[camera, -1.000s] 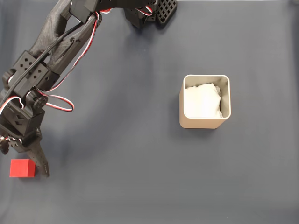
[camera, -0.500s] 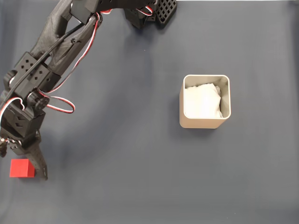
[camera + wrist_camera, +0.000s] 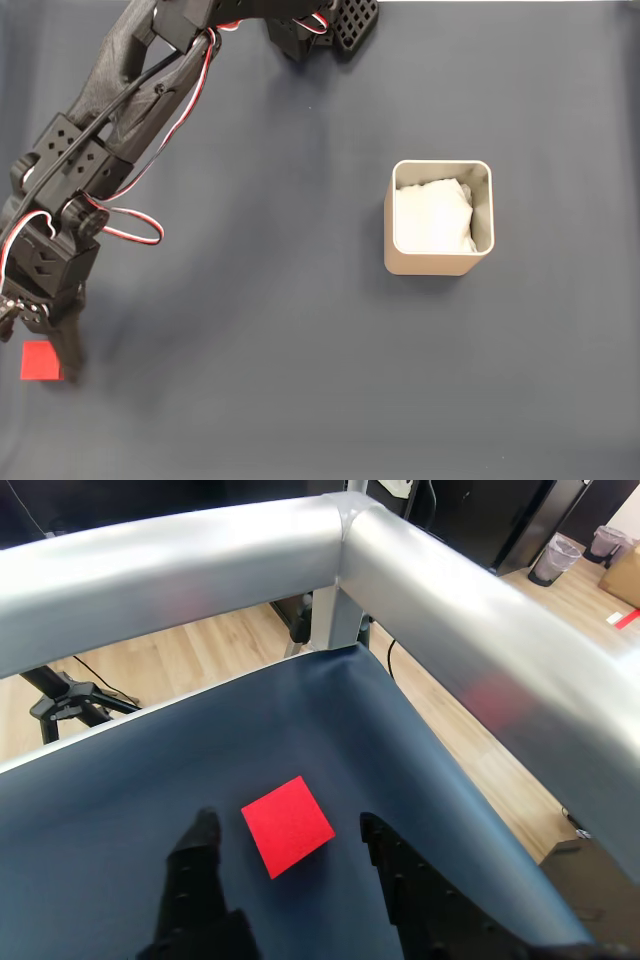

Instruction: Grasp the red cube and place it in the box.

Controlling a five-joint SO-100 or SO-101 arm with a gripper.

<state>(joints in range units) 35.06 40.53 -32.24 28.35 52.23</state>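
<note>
The arm (image 3: 110, 140) reached down the left side of the fixed view, across the dark blue worktop (image 3: 300, 380), and its claw (image 3: 288, 832) hung low over the red cube (image 3: 40, 361) near the bottom-left corner. In the wrist view the claw stood wide apart, one dark finger (image 3: 200, 855) to the left of the cube (image 3: 287, 825) and the other to its right, with a strip of worktop (image 3: 120, 800) showing on either side, so it had hold of nothing. The cube lay flat on the cloth between them (whether a fingertip brushed it, I could not tell). The box (image 3: 438, 262) stood well apart, right of centre in the fixed view, upright, its white crumpled lining (image 3: 432, 216) showing inside. A silver metal frame (image 3: 300, 550) ran around the worktop's edge, with wooden floor (image 3: 230, 640) beyond.
</note>
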